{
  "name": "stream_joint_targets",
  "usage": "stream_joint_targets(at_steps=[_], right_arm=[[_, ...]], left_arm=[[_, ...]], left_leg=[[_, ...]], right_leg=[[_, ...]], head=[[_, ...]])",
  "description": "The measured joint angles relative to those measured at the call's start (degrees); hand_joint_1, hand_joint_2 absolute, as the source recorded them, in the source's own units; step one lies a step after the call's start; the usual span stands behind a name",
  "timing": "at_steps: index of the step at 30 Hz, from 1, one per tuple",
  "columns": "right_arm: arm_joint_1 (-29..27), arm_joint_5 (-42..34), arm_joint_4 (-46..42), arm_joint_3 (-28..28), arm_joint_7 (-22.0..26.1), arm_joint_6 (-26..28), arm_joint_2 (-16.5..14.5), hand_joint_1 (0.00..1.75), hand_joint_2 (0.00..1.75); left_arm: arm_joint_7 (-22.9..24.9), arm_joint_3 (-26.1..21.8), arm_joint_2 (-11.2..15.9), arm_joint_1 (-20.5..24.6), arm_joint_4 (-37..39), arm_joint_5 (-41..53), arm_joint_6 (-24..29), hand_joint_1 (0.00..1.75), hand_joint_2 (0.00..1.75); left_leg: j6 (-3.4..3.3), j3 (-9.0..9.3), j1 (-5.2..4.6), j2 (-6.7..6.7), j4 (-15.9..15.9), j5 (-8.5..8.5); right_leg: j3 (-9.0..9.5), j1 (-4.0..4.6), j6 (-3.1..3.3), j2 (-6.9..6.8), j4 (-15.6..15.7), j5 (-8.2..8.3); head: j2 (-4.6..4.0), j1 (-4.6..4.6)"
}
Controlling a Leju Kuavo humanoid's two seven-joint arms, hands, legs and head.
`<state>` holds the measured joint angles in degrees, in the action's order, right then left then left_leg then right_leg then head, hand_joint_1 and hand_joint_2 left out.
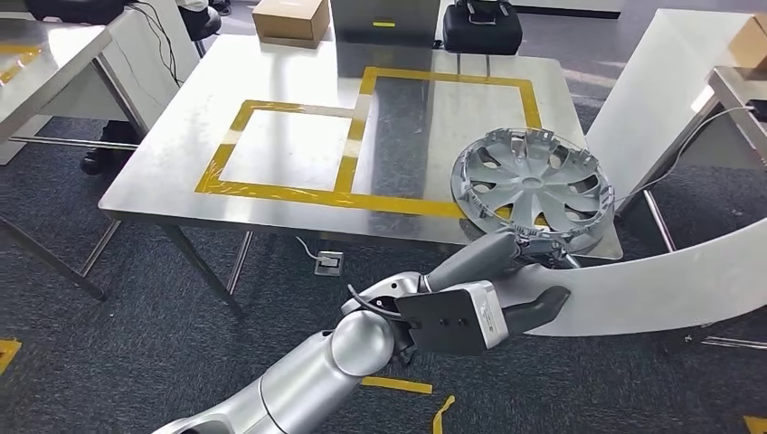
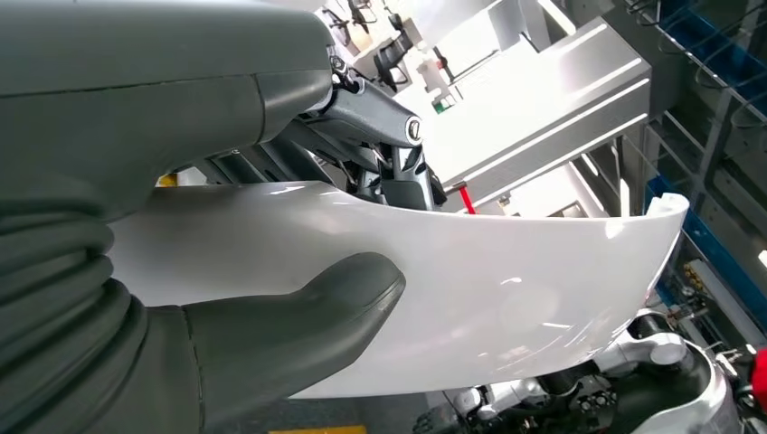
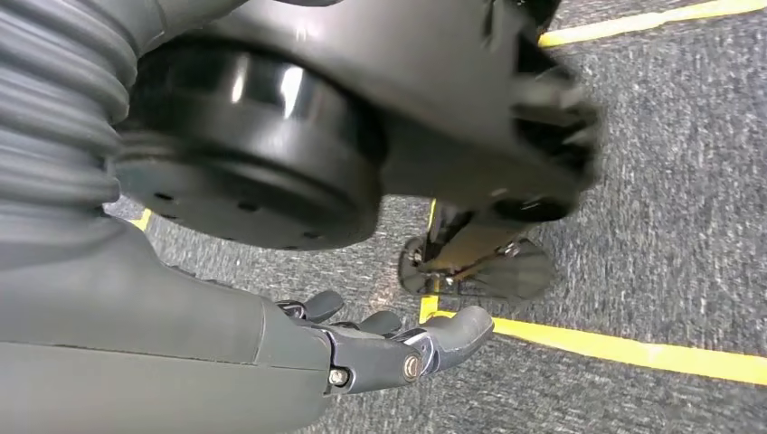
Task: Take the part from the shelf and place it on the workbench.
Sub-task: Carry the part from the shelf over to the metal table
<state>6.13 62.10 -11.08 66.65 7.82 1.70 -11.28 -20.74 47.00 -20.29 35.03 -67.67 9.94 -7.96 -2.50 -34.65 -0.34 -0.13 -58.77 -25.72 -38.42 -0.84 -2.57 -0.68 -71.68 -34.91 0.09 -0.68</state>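
White curved panel [image 1: 669,280] gripped by left hand [image 1: 506,303] at near right, off the near right corner of workbench [image 1: 298,99], beside silver hubcap [image 1: 532,185] lying there. From left wrist view: thumb [image 2: 298,325] pressed on panel's glossy face, darker fingers [image 2: 380,158] behind it. From right wrist view: right hand [image 3: 389,348] holding nothing, fingers loosely apart above grey carpet [image 3: 669,208]. Far off, cardboard box [image 1: 291,20], contents hidden.

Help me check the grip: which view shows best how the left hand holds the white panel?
The left wrist view: the thumb presses the white panel close up. The head view shows the left hand on the panel's end from farther off.
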Motion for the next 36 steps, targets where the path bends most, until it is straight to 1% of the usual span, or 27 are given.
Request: stream_joint_targets(at_steps=[1, 2, 3, 4, 5, 6, 7, 8, 9, 11, 12, 13, 14, 15, 16, 17, 18, 19, 20, 21, 22, 23, 24, 27, 30, 32, 36], right_arm=[[-0.08, -0.14, 0.0, -0.01, 0.03, 0.0, 0.0, 0.0, 1.75], [-0.12, -0.34, 0.0, -0.01, 0.07, 0.0, 0.0, 0.0, 1.75], [-0.13, -0.57, 0.0, -0.01, 0.1, 0.0, 0.01, 0.0, 1.75], [-0.11, -0.73, 0.0, -0.01, 0.13, 0.0, 0.02, 0.0, 1.75], [-0.07, -0.85, 0.01, -0.01, 0.13, 0.01, 0.02, 0.0, 1.75], [-0.03, -0.91, 0.01, -0.01, 0.13, 0.01, 0.03, 0.0, 1.75], [0.01, -0.92, 0.02, -0.01, 0.12, 0.01, 0.03, 0.0, 1.75], [0.04, -0.92, 0.02, 0.0, 0.11, 0.01, 0.02, 0.0, 1.75], [0.06, -0.93, 0.02, 0.01, 0.12, 0.01, 0.02, 0.0, 1.75], [0.08, -0.94, 0.02, 0.02, 0.16, 0.02, 0.01, 0.0, 1.75], [0.09, -0.94, 0.02, 0.02, 0.18, 0.03, 0.01, 0.0, 1.75], [0.09, -0.94, 0.02, 0.02, 0.19, 0.02, 0.0, 0.0, 1.75], [0.06, -0.94, 0.02, 0.02, 0.2, 0.02, 0.0, 0.0, 1.75], [0.05, -0.94, 0.02, 0.02, 0.18, 0.02, 0.0, 0.0, 1.75], [0.04, -0.94, 0.02, 0.02, 0.17, 0.02, 0.0, 0.0, 1.75], [0.02, -0.94, 0.02, 0.02, 0.17, 0.02, 0.0, 0.0, 1.75], [-0.01, -0.94, 0.02, 0.02, 0.17, 0.02, -0.01, 0.0, 1.75], [-0.02, -0.93, 0.02, 0.02, 0.17, 0.02, -0.02, 0.0, 1.75], [-0.04, -0.91, 0.02, 0.02, 0.17, 0.02, -0.04, 0.0, 1.75], [-0.04, -0.88, 0.03, 0.02, 0.16, 0.03, -0.1, 0.0, 1.75], [-0.04, -0.85, 0.04, 0.02, 0.16, 0.03, -0.15, 0.0, 1.75], [-0.03, -0.82, 0.06, 0.02, 0.15, 0.03, -0.19, 0.0, 1.75], [-0.03, -0.8, 0.08, 0.02, 0.14, 0.03, -0.23, 0.0, 1.75], [-0.03, -0.77, 0.09, 0.02, 0.13, -0.01, -0.24, 0.0, 1.75], [-0.02, -0.77, 0.09, 0.02, 0.14, -0.09, -0.24, 0.0, 1.75], [-0.02, -0.77, 0.09, 0.02, 0.14, -0.07, -0.23, 0.0, 1.75], [-0.03, -0.75, 0.09, 0.02, 0.16, -0.04, -0.23, 0.0, 1.75]], left_arm=[[0.01, -0.02, 0.01, -0.08, 0.12, 0.02, -0.01, 1.75, 1.75], [-0.01, -0.03, 0.01, -0.15, 0.22, 0.01, -0.06, 1.75, 1.75], [-0.03, -0.06, 0.01, -0.18, 0.28, -0.03, -0.2, 1.75, 1.75], [-0.09, -0.08, 0.0, -0.19, 0.32, -0.08, -0.36, 1.75, 1.75], [-0.17, -0.1, -0.01, -0.18, 0.32, -0.14, -0.52, 1.75, 1.75], [-0.26, -0.12, -0.01, -0.17, 0.31, -0.2, -0.65, 1.75, 1.75], [-0.33, -0.14, -0.01, -0.16, 0.3, -0.24, -0.72, 1.75, 1.75], [-0.38, -0.18, -0.01, -0.14, 0.29, -0.27, -0.76, 1.75, 1.75], [-0.39, -0.24, 0.0, -0.13, 0.29, -0.29, -0.86, 1.75, 1.75], [-0.39, -0.42, -0.01, -0.11, 0.19, -0.33, -1.04, 1.75, 1.75], [-0.4, -0.5, -0.01, -0.09, 0.1, -0.34, -1.11, 1.75, 1.75], [-0.41, -0.57, -0.01, -0.09, 0.01, -0.35, -1.13, 1.75, 1.75], [-0.39, -0.62, 0.02, -0.14, -0.03, -0.35, -1.13, 1.75, 1.75], [-0.38, -0.7, 0.02, -0.25, -0.03, -0.35, -1.13, 1.75, 1.75], [-0.34, -0.79, 0.03, -0.41, -0.01, -0.34, -1.13, 1.75, 1.75], [-0.29, -0.88, 0.03, -0.56, 0.01, -0.34, -1.13, 1.75, 1.75], [-0.25, -0.95, 0.03, -0.67, 0.01, -0.33, -1.13, 1.75, 1.75], [-0.21, -0.99, 0.03, -0.72, 0.01, -0.33, -1.13, 1.75, 1.75], [-0.18, -1.03, 0.03, -0.73, 0.0, -0.33, -1.13, 1.75, 1.75], [-0.18, -1.08, 0.03, -0.73, 0.0, -0.33, -1.13, 1.75, 1.75], [-0.17, -1.14, 0.03, -0.74, 0.02, -0.33, -1.13, 1.75, 1.75], [-0.17, -1.2, 0.03, -0.76, 0.05, -0.32, -1.13, 1.75, 1.75], [-0.17, -1.25, 0.02, -0.78, 0.09, -0.31, -1.13, 1.75, 1.75], [-0.17, -1.35, 0.01, -0.81, 0.14, -0.28, -1.13, 1.75, 1.75], [-0.18, -1.39, 0.01, -0.82, 0.26, -0.28, -1.13, 1.75, 1.75], [-0.18, -1.39, 0.01, -0.83, 0.31, -0.27, -1.13, 1.75, 1.75], [-0.18, -1.44, 0.01, -0.85, 0.44, -0.22, -1.11, 1.75, 1.75]], left_leg=[[-0.03, -0.01, 0.0, -0.33, -0.04, -0.02], [-0.01, -0.01, 0.01, -0.63, -0.1, -0.05], [0.05, 0.02, 0.06, -0.91, -0.16, -0.09], [0.17, 0.07, 0.13, -1.15, -0.26, -0.16], [0.38, 0.1, 0.16, -1.32, -0.38, -0.25], [0.68, 0.08, 0.13, -1.47, -0.51, -0.36], [1.04, 0.05, 0.08, -1.57, -0.55, -0.44], [1.41, 0.02, 0.01, -1.63, -0.51, -0.54], [1.78, -0.03, -0.01, -1.66, -0.4, -0.75], [2.42, 0.01, 0.08, -1.49, -0.69, -1.34], [2.69, -0.38, 0.12, -1.24, -1.93, -2.07], [2.92, -1.31, 0.16, -0.97, -4.3, -3.22], [3.09, -2.96, 0.2, -0.73, -7.77, -4.78], [3.22, -5.13, 0.22, -0.59, -11.68, -6.39], [3.28, -7.08, 0.23, -0.56, -14.9, -7.45], [3.24, -8.33, 0.22, -0.56, -16.53, -7.44], [3.08, -8.54, 0.2, -0.55, -16.01, -6.26], [2.8, -7.59, 0.15, -0.54, -13.24, -4.1], [2.4, -5.96, 0.03, -0.45, -9.13, -1.5], [2.03, -4.28, -0.18, -0.33, -5.29, 0.42], [1.72, -3.02, -0.36, -0.22, -2.41, 1.67], [1.5, -2.39, -0.53, -0.16, -0.95, 2.08], [1.48, -2.26, -0.62, -0.21, -0.65, 1.98], [1.39, -2.32, -0.61, -0.46, -0.49, 1.95], [1.02, -2.3, -0.62, -0.53, -0.49, 1.69], [0.87, -2.27, -0.62, -0.55, -0.49, 1.59], [0.77, -2.19, -0.64, -0.55, -0.5, 1.54]], right_leg=[[-1.5, -0.04, -0.11, 0.15, -2.51, -0.47], [-2.07, -0.09, -0.18, 0.19, -2.99, 0.19], [-1.51, -0.16, -0.21, 0.2, -1.2, 1.87], [0.1, -0.25, -0.22, 0.22, 2.55, 4.17], [1.91, -0.29, -0.17, 0.29, 6.56, 5.89], [3.42, -0.24, 0.03, 0.41, 9.9, 7.12], [4.31, -0.14, 0.33, 0.52, 11.92, 7.63], [4.49, 0.02, 0.72, 0.61, 12.51, 7.47], [4.47, 0.14, 1.18, 0.65, 12.62, 7.43], [4.86, 0.07, 2.02, 0.62, 12.78, 7.13], [5.24, -0.03, 2.41, 0.56, 12.9, 7.0], [5.69, -0.1, 2.73, 0.44, 12.98, 6.94], [6.02, -0.08, 2.96, 0.31, 13.0, 6.87], [6.26, -0.05, 3.12, 0.21, 12.97, 6.74], [6.41, -0.01, 3.19, 0.14, 12.93, 6.63], [6.56, 0.04, 3.23, 0.12, 12.91, 6.46], [6.76, 0.08, 3.21, 0.13, 12.89, 6.25], [7.06, 0.13, 3.16, 0.14, 12.89, 5.98], [7.42, 0.16, 3.07, 0.15, 12.89, 5.65], [7.7, 0.3, 2.87, 0.17, 12.82, 5.27], [7.91, 0.37, 2.64, 0.18, 12.79, 4.95], [7.99, 0.4, 2.38, 0.16, 12.78, 4.7], [8.01, 0.47, 2.26, 0.13, 12.73, 4.54], [8.24, 0.43, 2.35, 0.01, 13.02, 4.42], [8.54, 0.44, 2.23, -0.03, 13.52, 4.39], [8.64, 0.44, 2.06, -0.05, 13.73, 4.38], [8.76, 0.41, 1.48, -0.06, 13.94, 4.45]], head=[[0.0, 0.02], [0.0, 0.03], [0.0, 0.04], [0.0, 0.05], [0.0, 0.07], [0.0, 0.09], [0.0, 0.11], [0.0, 0.13], [0.0, 0.13], [0.0, 0.12], [0.0, -0.02], [0.0, -0.16], [0.0, -0.33], [0.0, -0.47], [0.0, -0.49], [0.0, -0.52], [0.0, -0.54], [0.0, -0.55], [0.0, -0.57], [0.0, -0.57], [0.0, -0.57], [0.0, -0.57], [0.0, -0.57], [0.0, -0.55], [0.0, -0.54], [0.0, -0.54], [0.0, -0.54]])
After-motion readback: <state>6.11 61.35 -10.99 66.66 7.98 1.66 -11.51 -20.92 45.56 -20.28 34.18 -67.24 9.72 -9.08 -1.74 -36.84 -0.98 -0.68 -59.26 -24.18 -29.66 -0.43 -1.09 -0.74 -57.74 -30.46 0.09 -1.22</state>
